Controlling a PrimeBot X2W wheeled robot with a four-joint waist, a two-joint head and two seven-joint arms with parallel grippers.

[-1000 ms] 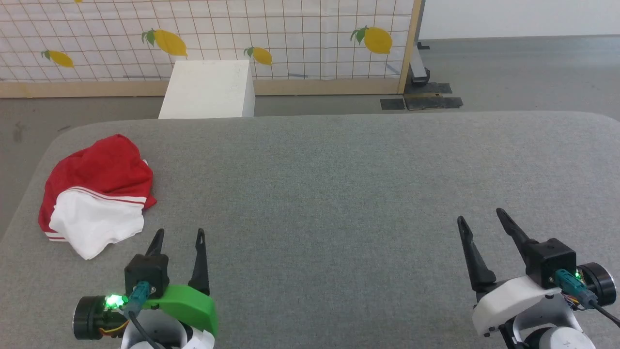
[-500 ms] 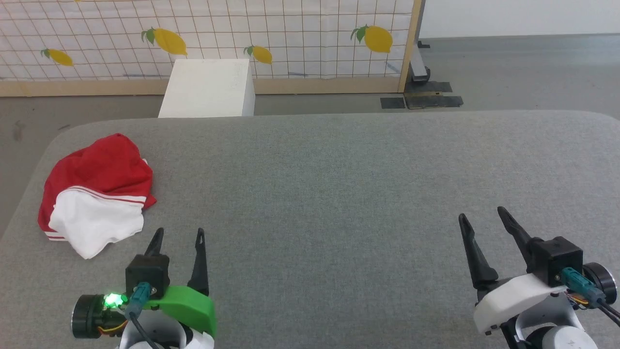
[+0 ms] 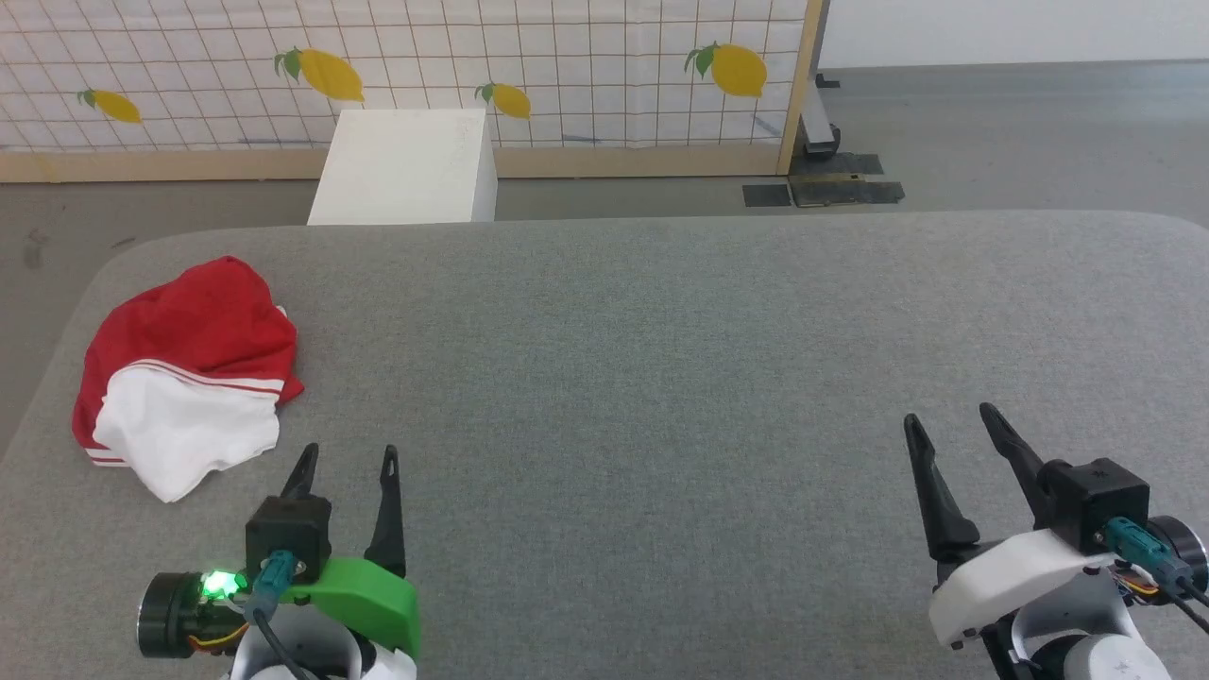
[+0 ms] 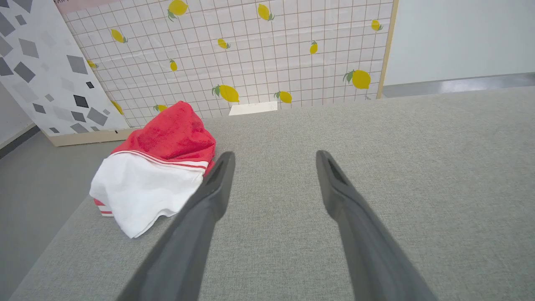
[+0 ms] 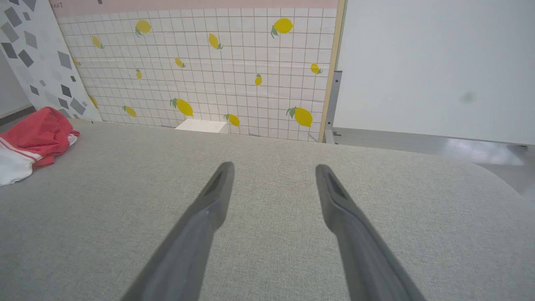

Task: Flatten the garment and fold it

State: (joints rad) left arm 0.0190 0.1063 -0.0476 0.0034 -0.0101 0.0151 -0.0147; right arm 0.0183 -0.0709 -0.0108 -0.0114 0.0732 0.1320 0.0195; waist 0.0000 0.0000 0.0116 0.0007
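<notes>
The garment (image 3: 189, 368) lies crumpled in a heap near the left edge of the grey table (image 3: 661, 359), red cloth behind and a white, red-striped sleeve in front. My left gripper (image 3: 346, 457) hovers open just right of and nearer than the heap, holding nothing. In the left wrist view the garment (image 4: 154, 171) sits left of my open left gripper (image 4: 273, 156), its left finger overlapping the cloth's edge in the picture. My right gripper (image 3: 947, 423) stands open and empty at the lower right. The right wrist view shows the right gripper (image 5: 273, 167) over bare cloth surface, the garment (image 5: 31, 140) far left.
A white box (image 3: 406, 165) stands on the floor behind the table's far edge. A lemon-print grid panel (image 3: 472, 66) with a wooden frame lines the back. The table's rounded left corner lies just beyond the garment.
The head view has tilted slightly, shifting the scene up a little. The right gripper has shifted slightly rightward in the picture. The garment has not moved.
</notes>
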